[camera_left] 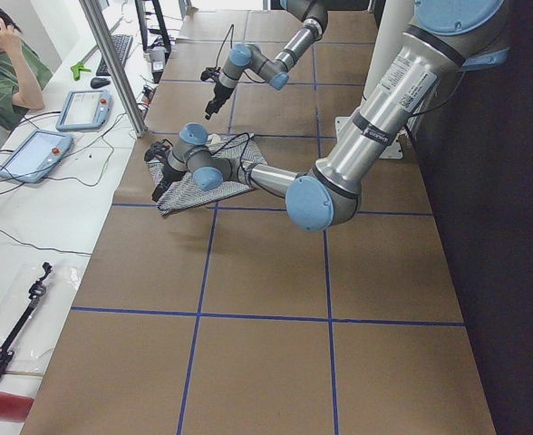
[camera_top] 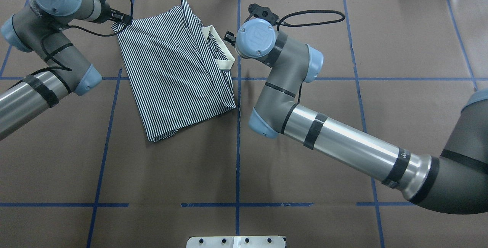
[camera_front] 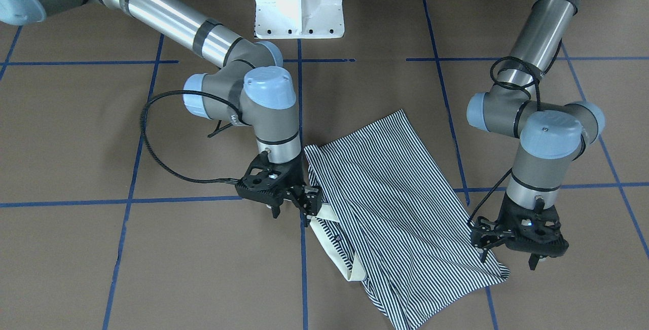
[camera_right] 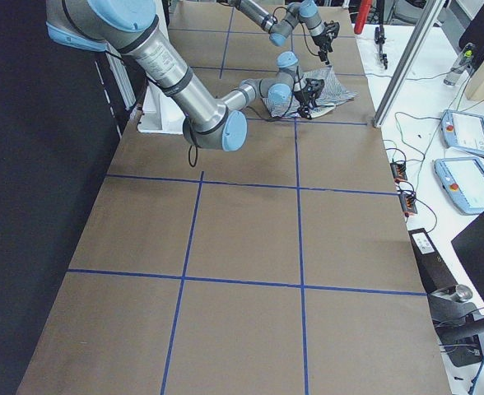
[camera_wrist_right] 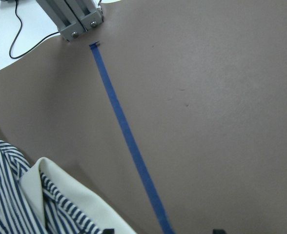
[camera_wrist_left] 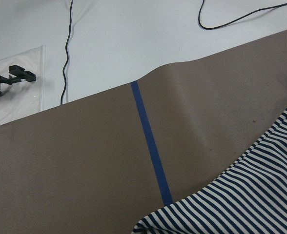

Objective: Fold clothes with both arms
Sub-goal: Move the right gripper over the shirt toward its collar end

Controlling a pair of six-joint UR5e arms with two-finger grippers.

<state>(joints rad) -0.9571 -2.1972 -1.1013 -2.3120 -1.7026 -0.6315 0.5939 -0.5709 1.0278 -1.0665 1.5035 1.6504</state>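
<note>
Navy-and-white striped polo shirt (camera_front: 400, 203) with cream collar (camera_wrist_right: 80, 200) on brown table (camera_front: 76, 259) gridded with blue tape (camera_front: 127, 201).

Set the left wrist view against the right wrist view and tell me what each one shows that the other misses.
Only the left wrist view shows a black tool lying on a clear sheet beyond the table's edge. Only the right wrist view shows the shirt's cream collar and the foot of a metal post. Both show striped shirt fabric, a blue tape line and the brown table cover.
</note>
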